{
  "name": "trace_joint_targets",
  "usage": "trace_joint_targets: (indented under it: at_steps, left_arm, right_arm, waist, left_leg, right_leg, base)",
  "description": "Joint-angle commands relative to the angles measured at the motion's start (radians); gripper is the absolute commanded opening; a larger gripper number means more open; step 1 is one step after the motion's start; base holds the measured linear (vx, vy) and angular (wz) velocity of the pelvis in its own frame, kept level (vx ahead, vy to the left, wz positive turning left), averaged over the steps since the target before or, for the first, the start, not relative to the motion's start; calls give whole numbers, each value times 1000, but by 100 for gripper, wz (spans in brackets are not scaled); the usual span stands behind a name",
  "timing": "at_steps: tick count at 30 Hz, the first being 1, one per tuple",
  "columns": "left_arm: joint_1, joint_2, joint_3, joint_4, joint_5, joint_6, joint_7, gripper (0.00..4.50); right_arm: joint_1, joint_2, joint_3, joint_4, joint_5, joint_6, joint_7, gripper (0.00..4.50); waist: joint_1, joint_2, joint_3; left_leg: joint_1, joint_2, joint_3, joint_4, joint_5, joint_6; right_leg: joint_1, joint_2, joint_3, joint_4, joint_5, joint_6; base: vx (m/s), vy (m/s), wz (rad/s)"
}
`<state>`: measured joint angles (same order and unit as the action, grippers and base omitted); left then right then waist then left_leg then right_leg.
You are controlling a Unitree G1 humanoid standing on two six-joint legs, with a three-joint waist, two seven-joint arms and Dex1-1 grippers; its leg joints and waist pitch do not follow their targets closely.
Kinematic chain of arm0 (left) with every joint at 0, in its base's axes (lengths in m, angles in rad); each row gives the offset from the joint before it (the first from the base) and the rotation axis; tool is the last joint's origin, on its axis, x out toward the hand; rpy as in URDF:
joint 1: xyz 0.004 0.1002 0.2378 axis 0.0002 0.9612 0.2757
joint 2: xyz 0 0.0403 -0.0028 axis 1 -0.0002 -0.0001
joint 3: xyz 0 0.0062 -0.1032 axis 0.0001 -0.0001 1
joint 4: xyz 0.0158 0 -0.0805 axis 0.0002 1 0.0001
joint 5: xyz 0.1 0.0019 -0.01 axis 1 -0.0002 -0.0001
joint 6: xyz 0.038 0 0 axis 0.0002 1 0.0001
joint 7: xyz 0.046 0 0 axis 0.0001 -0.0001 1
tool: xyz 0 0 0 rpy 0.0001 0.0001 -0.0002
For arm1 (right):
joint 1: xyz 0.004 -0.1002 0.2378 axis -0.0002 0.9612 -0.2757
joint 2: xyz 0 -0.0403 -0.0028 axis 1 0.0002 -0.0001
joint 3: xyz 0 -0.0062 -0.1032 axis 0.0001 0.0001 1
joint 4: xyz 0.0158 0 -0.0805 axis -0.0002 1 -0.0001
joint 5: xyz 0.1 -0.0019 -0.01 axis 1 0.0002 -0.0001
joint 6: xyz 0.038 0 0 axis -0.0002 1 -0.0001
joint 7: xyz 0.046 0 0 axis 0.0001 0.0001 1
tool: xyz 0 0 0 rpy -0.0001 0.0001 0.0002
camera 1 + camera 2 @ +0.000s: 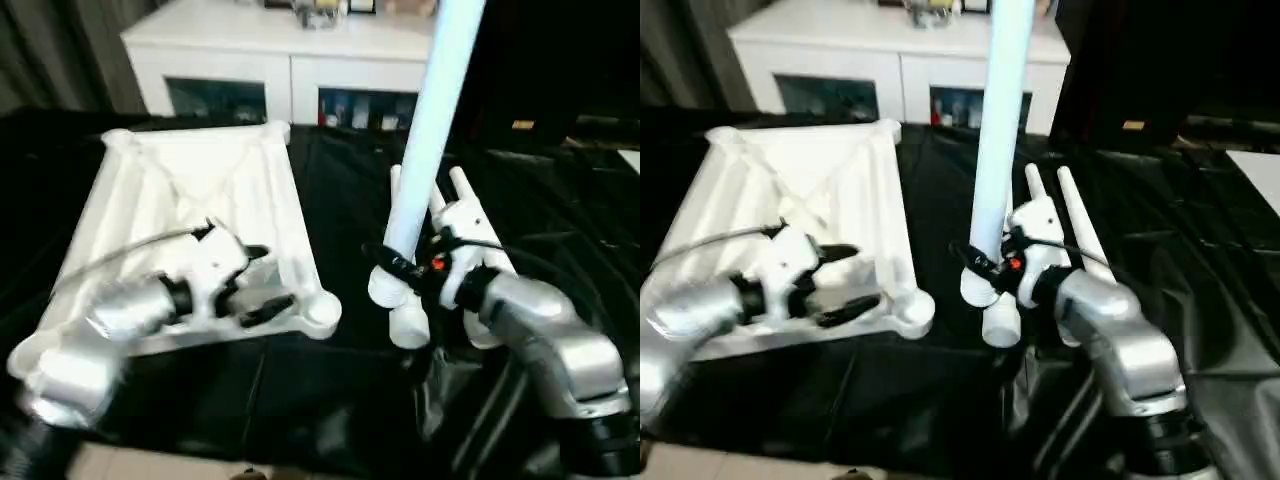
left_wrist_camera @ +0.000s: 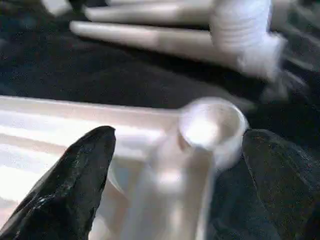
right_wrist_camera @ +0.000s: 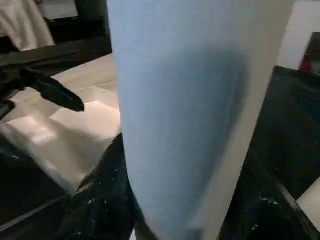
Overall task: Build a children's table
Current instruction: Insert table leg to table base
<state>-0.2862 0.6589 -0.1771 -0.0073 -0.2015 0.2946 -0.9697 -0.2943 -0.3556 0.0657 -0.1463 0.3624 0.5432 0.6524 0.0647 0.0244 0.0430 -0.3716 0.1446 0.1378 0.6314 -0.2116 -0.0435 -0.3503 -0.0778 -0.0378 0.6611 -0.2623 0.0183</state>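
Observation:
The white tabletop (image 1: 190, 190) lies underside up on the black cloth at the left, its ribs showing. My left gripper (image 1: 272, 280) hovers open over its near right part, next to the round corner socket (image 1: 320, 313). That socket (image 2: 212, 125) sits between the widely spread black fingers (image 2: 75, 175). My right gripper (image 1: 400, 268) is shut on a white leg (image 1: 435, 120) that stands nearly upright, its thick end low by the cloth. In the right wrist view this leg (image 3: 185, 100) passes between the black fingers (image 3: 100, 200). More legs (image 1: 468, 205) lie on the cloth beside the right gripper.
A white cabinet (image 1: 290, 50) with glass doors stands behind the work surface. Black cloth (image 1: 340, 180) covers the surface between tabletop and legs. The near edge of the cloth meets pale floor (image 1: 130, 462) at the lower left.

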Motion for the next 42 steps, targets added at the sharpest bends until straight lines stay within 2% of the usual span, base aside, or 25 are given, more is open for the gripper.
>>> trace_joint_targets:
  at_steps: [1, 3, 4, 6, 7, 8, 9, 11, 12, 14, 15, 16, 17, 18, 19, 20, 21, 23, 26, 28, 31, 35, 38, 39, 42]
  left_arm:
    - [-37, 20, -31, 74, 27, -40, -59, 421]
    - [-48, 32, -36, 102, 26, -46, -97, 413]
    - [-53, 36, -39, 110, 21, -39, -116, 410]
    - [-57, 40, -41, 117, 16, -36, -131, 410]
    - [-64, 47, -51, 132, 23, -37, -150, 383]
    - [-66, 49, -54, 137, 26, -39, -154, 374]
    - [-74, 47, -61, 162, 32, -55, -163, 371]
    - [-84, 39, -72, 208, 44, -85, -173, 368]
    - [-87, 38, -77, 223, 48, -93, -182, 334]
    - [-96, 34, -88, 255, 57, -109, -197, 329]
    - [-99, 33, -89, 262, 60, -112, -199, 333]
    - [-99, 33, -89, 262, 60, -112, -199, 314]
    - [-103, 34, -94, 274, 68, -116, -205, 314]
    - [-108, 35, -99, 289, 80, -128, -208, 294]
    - [-114, 37, -106, 311, 87, -131, -221, 283]
    - [-116, 38, -109, 326, 92, -138, -228, 284]
    - [-117, 40, -111, 344, 93, -146, -235, 278]
    - [-118, 42, -108, 363, 93, -155, -241, 262]
    - [-115, 45, -99, 382, 87, -157, -254, 244]
    - [-112, 46, -92, 385, 80, -151, -259, 216]
    - [-112, 45, -79, 402, 72, -159, -266, 192]
    - [-108, 52, -67, 426, 72, -183, -276, 153]
    - [-102, 51, -60, 432, 71, -193, -272, 131]
    - [-99, 50, -54, 438, 67, -197, -271, 110]
    - [-99, 49, -51, 445, 68, -202, -271, 92]
  right_arm:
    - [-16, -8, -10, -20, 17, 12, 17, 185]
    - [-13, -9, -8, -26, 19, 12, 23, 185]
    - [-13, -9, -9, -27, 22, 13, 23, 185]
    - [-12, -10, -9, -29, 25, 13, 24, 185]
    - [-14, -9, -9, -28, 27, 14, 22, 185]
    - [-15, -8, -9, -28, 27, 15, 22, 185]
    - [-15, -6, -7, -28, 31, 16, 20, 185]
    - [-16, -2, -1, -28, 31, 18, 21, 185]
    - [-16, 0, 2, -28, 31, 19, 22, 185]
    - [-14, 6, 10, -27, 30, 21, 25, 185]
    - [-14, 6, 11, -27, 29, 21, 25, 185]
    - [-14, 6, 11, -27, 29, 21, 25, 185]
    - [-14, 7, 14, -25, 29, 22, 26, 185]
    - [-15, 8, 17, -24, 30, 22, 27, 185]
    - [-17, 10, 23, -21, 31, 22, 28, 185]
    - [-19, 11, 27, -19, 32, 21, 27, 185]
    - [-22, 12, 31, -17, 34, 22, 26, 185]
    - [-24, 13, 33, -17, 35, 25, 28, 185]
    - [-29, 17, 38, -12, 33, 24, 30, 185]
    - [-32, 20, 41, -7, 33, 21, 31, 185]
    - [-37, 30, 43, 2, 35, 17, 31, 185]
    - [-42, 46, 50, 12, 37, 15, 31, 185]
    - [-46, 62, 48, 25, 40, 11, 24, 185]
    - [-49, 75, 48, 35, 39, 7, 17, 185]
    - [-52, 85, 49, 42, 40, 5, 14, 185]
  waist:
    - [1, 7, -30]
    - [3, 9, -36]
    - [2, 8, -41]
    - [1, 10, -44]
    - [0, 14, -44]
    - [0, 13, -45]
    - [-1, 7, -46]
    - [1, 10, -49]
    - [1, 7, -50]
    - [1, 9, -55]
    - [1, 11, -59]
    - [0, 10, -62]
    - [1, 9, -69]
    - [3, 4, -74]
    - [4, 4, -75]
    - [5, 5, -73]
    - [6, 1, -70]
    - [6, 3, -65]
    - [7, 3, -57]
    - [7, 2, -54]
    - [9, 1, -52]
    - [15, 4, -54]
    - [22, 7, -57]
    - [23, 5, -58]
    - [25, 6, -58]
  left_leg:
    - [27, 65, -29, -112, -431, -79]
    - [29, 68, -28, -115, -407, -80]
    - [23, 70, -27, -118, -361, -75]
    - [22, 73, -24, -120, -322, -65]
    - [21, 71, -21, -118, -318, -62]
    - [22, 70, -19, -118, -315, -61]
    - [18, 70, -16, -116, -289, -52]
    - [19, 70, -14, -113, -258, -43]
    - [18, 70, -13, -112, -247, -41]
    - [13, 72, -13, -111, -196, -31]
    - [12, 72, -12, -107, -169, -26]
    - [12, 71, -11, -105, -149, -21]
    - [9, 70, -9, -97, -86, -5]
    - [9, 67, -5, -89, -30, 20]
    - [4, 65, -3, -85, 4, 46]
    - [4, 65, -2, -86, 2, 52]
    - [4, 67, -1, -87, -25, 59]
    - [6, 72, -2, -94, -82, 47]
    - [10, 77, 0, -103, -159, 13]
    - [13, 78, 1, -108, -214, -14]
    - [15, 79, 3, -111, -237, -30]
    - [16, 81, 8, -111, -222, -37]
    - [16, 81, 9, -110, -208, -42]
    - [14, 80, 10, -110, -203, -42]
    - [17, 80, 12, -110, -195, -41]
  right_leg:
    - [3, -81, 50, -120, -416, -159]
    - [4, -83, 52, -121, -412, -150]
    - [9, -80, 49, -115, -343, -161]
    - [10, -74, 44, -107, -256, -186]
    - [8, -73, 44, -106, -240, -197]
    - [7, -73, 44, -107, -234, -200]
    - [10, -73, 44, -105, -202, -210]
    - [9, -73, 44, -103, -166, -217]
    - [10, -72, 44, -100, -144, -221]
    - [16, -70, 40, -91, -63, -234]
    - [16, -69, 39, -84, 8, -243]
    - [17, -67, 38, -81, 47, -247]
    - [20, -66, 37, -72, 148, -258]
    - [17, -62, 35, -66, 238, -268]
    - [18, -62, 34, -61, 289, -275]
    - [17, -62, 34, -63, 284, -277]
    - [15, -65, 34, -65, 253, -281]
    - [13, -68, 34, -71, 174, -283]
    - [9, -70, 36, -79, 56, -276]
    - [6, -72, 39, -84, -19, -265]
    - [2, -74, 42, -89, -66, -250]
    - [-2, -72, 42, -88, -48, -236]
    - [-2, -71, 41, -83, -6, -239]
    - [-1, -71, 41, -83, 7, -241]
    - [-3, -69, 41, -82, 24, -239]
  base:
    - [-65, -13, -4]
    - [-51, -13, -5]
    - [0, 0, 0]
    - [0, 0, 0]
    - [0, 0, 0]
    - [0, 0, 0]
    - [0, 0, 0]
    - [0, 0, 0]
    - [0, 0, 0]
    - [0, 0, 0]
    - [0, 0, 0]
    - [0, 0, 0]
    - [0, 0, 0]
    - [0, 0, 0]
    - [0, 0, 0]
    - [0, 0, 0]
    - [0, 0, 0]
    - [0, 0, 0]
    - [0, 0, 0]
    - [0, 0, 0]
    - [0, 0, 0]
    - [0, 0, 0]
    - [0, 0, 0]
    - [0, 0, 0]
    - [0, 0, 0]
